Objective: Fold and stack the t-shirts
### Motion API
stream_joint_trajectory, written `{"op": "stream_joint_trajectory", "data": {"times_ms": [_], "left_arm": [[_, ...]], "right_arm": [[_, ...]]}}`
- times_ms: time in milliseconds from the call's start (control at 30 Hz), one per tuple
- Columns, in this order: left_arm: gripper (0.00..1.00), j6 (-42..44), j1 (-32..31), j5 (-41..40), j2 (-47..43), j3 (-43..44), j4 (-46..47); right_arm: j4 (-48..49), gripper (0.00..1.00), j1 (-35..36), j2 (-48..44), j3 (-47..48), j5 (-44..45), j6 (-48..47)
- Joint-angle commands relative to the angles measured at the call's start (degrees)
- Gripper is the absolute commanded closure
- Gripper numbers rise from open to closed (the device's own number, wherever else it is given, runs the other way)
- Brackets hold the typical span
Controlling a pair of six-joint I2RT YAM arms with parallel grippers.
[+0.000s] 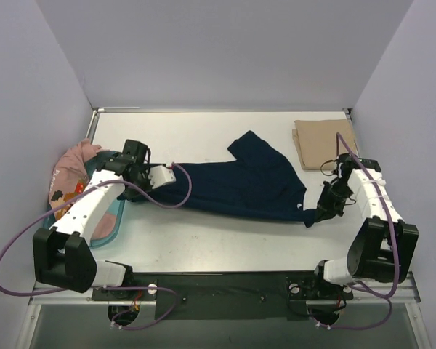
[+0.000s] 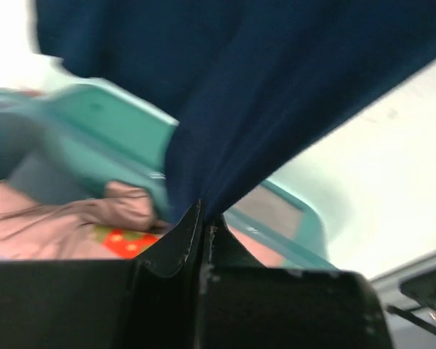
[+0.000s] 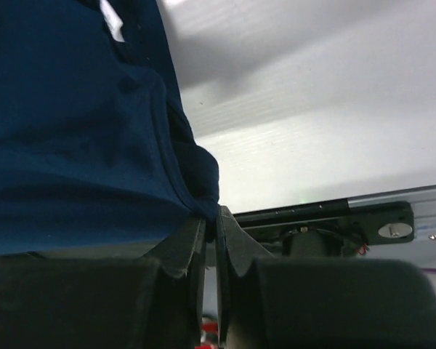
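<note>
Closed hard on cloth at both ends: left gripper (image 1: 174,173) pinching the left end of the plain dark navy soft-cloth t-shirt (image 1: 251,180), right gripper (image 1: 310,217) pinching its near-right corner. Fingers pressed together on bunched fabric in both wrist views. Stretched between the two across the middle of the white table (image 1: 203,131), one sleeve flopped toward the far side, rumpled and unfolded.

State of play, as judged: one garment apparently finished, namely the plain tan-beige cloth t-shirt (image 1: 321,143), a flat folded rectangle at the far right corner, well apart from the navy one. Navy one in hand, no fold made yet. Waiting at the left, the crumpled pink cloth t-shirt (image 1: 71,166) with a small print, heaped in the teal plastic tub (image 1: 116,218) under the left arm.

Open white surface far and near of the navy cloth for laying it flat. Tighter at the sides: tub rim just beside the left gripper, grey side wall (image 1: 414,80) and tan pile near the right arm, dark strip (image 1: 225,280) along the near table edge.
</note>
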Motion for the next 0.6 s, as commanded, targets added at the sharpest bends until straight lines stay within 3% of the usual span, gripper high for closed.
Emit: {"op": "stream_joint_trajectory", "data": {"times_ms": [0, 133, 367, 567], "left_arm": [[1.0, 2.52, -0.68, 3.05, -2.23, -8.27, -6.83], [1.0, 3.13, -0.76, 2.08, -2.85, -14.44, -4.8], [1.0, 4.36, -0.94, 1.21, -3.2, -18.66, -3.92], [1.0, 5.24, -1.2, 3.04, -3.55, -19.37, -6.47]], "right_arm": [[-3.99, 0.99, 3.35, 3.76, -2.73, 4.07, 0.36], [-4.16, 0.96, 5.37, 5.35, -7.83, 3.36, 1.5], [-5.74, 0.91, 6.78, 9.65, -7.48, 6.61, 3.35], [-11.97, 0.9, 14.6, 14.13, -4.41, 9.59, 5.54]]}}
